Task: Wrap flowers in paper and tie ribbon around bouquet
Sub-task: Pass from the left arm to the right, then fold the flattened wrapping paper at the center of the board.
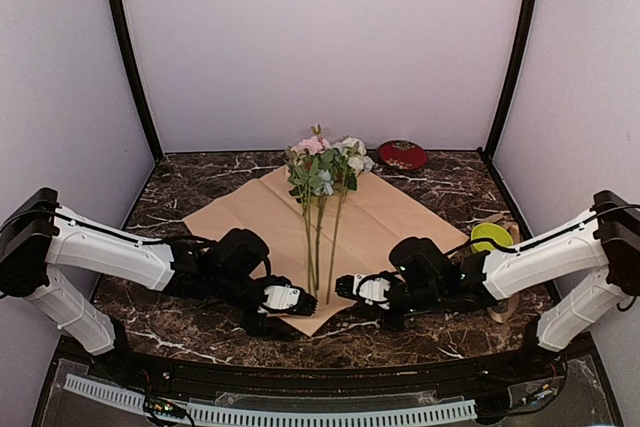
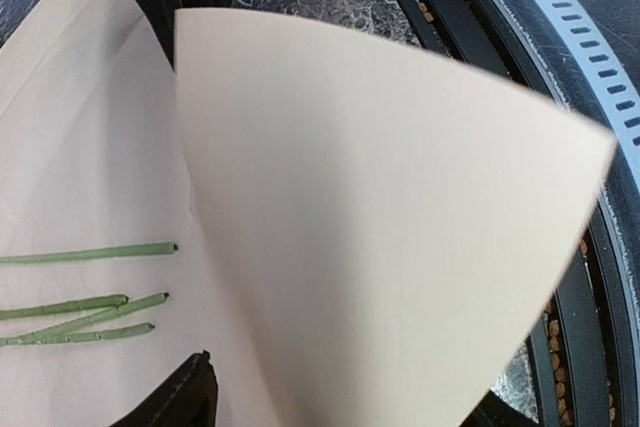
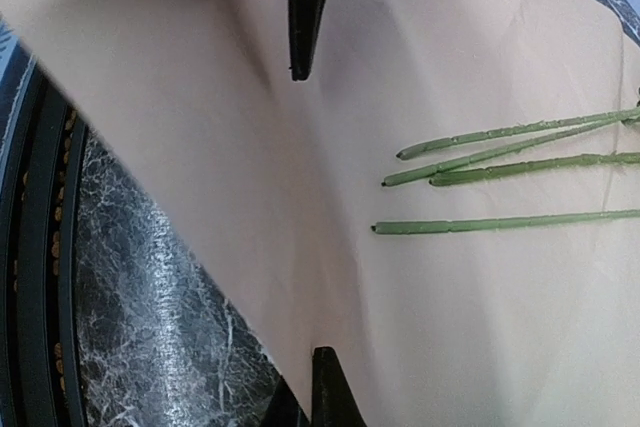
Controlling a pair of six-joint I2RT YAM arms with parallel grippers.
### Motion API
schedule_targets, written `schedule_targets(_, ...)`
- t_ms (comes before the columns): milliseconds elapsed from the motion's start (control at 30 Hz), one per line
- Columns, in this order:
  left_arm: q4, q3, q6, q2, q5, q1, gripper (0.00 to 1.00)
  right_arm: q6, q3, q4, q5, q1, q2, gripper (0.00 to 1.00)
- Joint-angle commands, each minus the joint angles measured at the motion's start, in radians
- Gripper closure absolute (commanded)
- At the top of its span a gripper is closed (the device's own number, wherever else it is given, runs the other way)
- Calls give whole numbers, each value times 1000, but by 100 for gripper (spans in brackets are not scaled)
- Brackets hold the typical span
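The paper [image 1: 385,215] lies tan face up as a diamond on the marble table. The flowers [image 1: 325,162] rest on it, blooms at the far end and thin green stems [image 3: 500,222] pointing at the near corner. That corner is lifted and curls upright. My right gripper [image 3: 318,357] is shut on the paper's edge there. My left gripper [image 2: 345,387] is open, with the raised paper [image 2: 380,197] standing between its fingers [image 2: 190,392]. The two grippers face each other at the corner, left gripper [image 1: 300,299] and right gripper [image 1: 347,287]. The ribbon [image 1: 498,309] lies under the right arm. No wrapped bouquet is in view.
A red dish [image 1: 402,154] sits at the back of the table, right of the blooms. A lime-green round thing [image 1: 491,235] stands at the right edge. Walls close in the back and both sides. A black rail runs along the near edge [image 1: 300,372].
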Motion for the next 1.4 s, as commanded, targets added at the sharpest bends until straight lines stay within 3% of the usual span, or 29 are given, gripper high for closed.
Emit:
schedule_targets(0, -39, -15, 8, -36, -59, 4, 29, 109, 61, -16, -101, -59, 32, 100)
schedule_targets(133, -23, -36, 19, -36, -110, 4, 30, 154, 101, -45, -150, -102, 65, 100)
schedule_targets(300, -43, -21, -11, -29, -133, 9, 39, 190, 127, -71, -190, -147, 101, 100)
schedule_targets(533, -76, -5, -70, -52, -152, 76, 33, 259, 183, -123, -227, -208, 183, 100)
schedule_targets(700, -113, 29, -157, -70, -52, 118, 32, 265, 227, -154, -234, -216, 225, 100)
schedule_targets(867, -114, 27, -273, -102, -25, 120, 30, 277, 239, -162, -232, -237, 230, 100)
schedule_targets(1100, 9, -10, -565, -128, -83, 138, 25, 290, 254, -161, -235, -242, 237, 100)
schedule_targets(1367, 71, -41, -715, -40, -131, 154, 42, 291, 278, -168, -223, -245, 253, 100)
